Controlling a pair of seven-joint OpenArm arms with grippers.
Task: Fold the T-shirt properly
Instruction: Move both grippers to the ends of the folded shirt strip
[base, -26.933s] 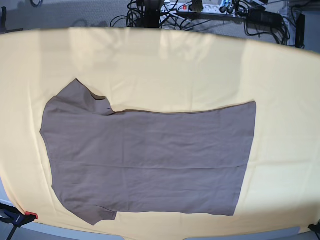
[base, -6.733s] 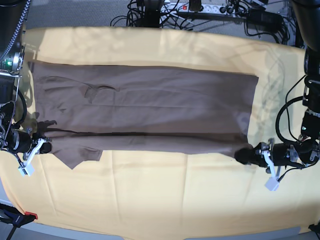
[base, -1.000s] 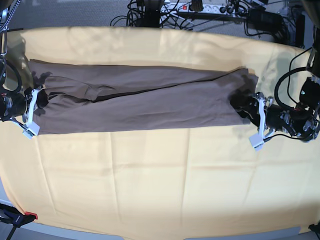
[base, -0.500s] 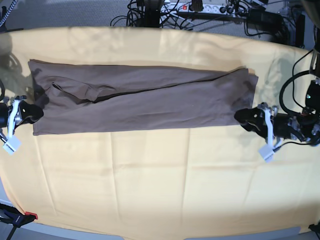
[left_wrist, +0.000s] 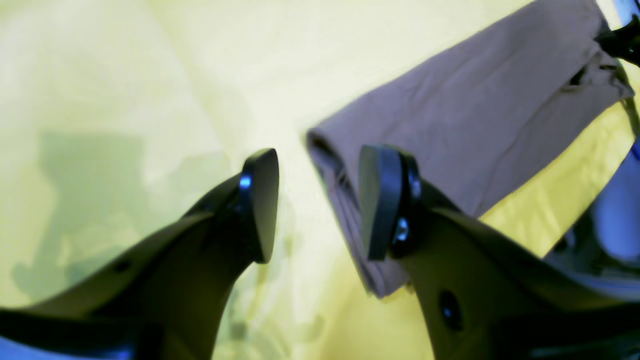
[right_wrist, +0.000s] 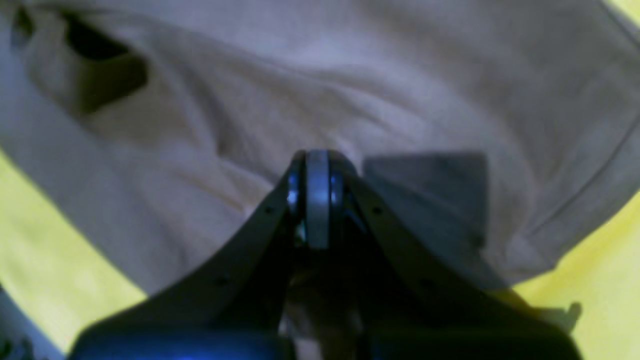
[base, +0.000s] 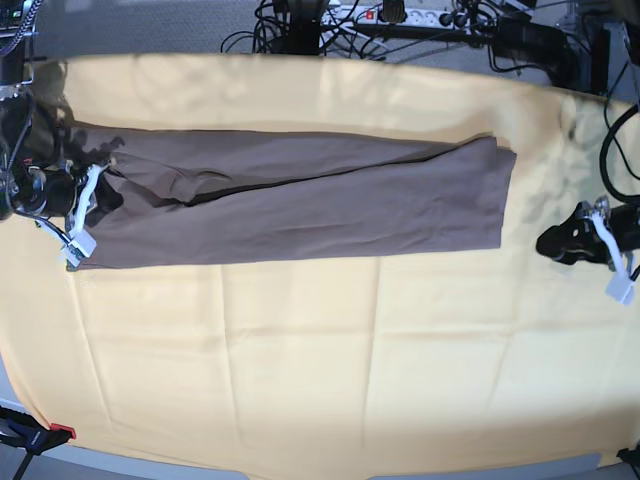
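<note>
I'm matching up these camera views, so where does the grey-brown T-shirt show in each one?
Base: plain grey-brown fabric T-shirt, long folded band across the upper middle.
Left wrist: upper right, beyond the open left hand.
Right wrist: fills the upper frame.
Shared landmark: large yellow cloth underneath.

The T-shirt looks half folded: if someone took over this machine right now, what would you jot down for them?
Left tool: open, holding nothing, just off the T-shirt's hem end.
Right tool: shut, over the shirt's collar end; the pictures do not show whether it pinches fabric.
T-shirt: a long narrow band across the yellow cloth, both long sides folded in, top flap slanted.
Done: lengthwise folds.
Left: probably fold end to end and tidy.
</note>
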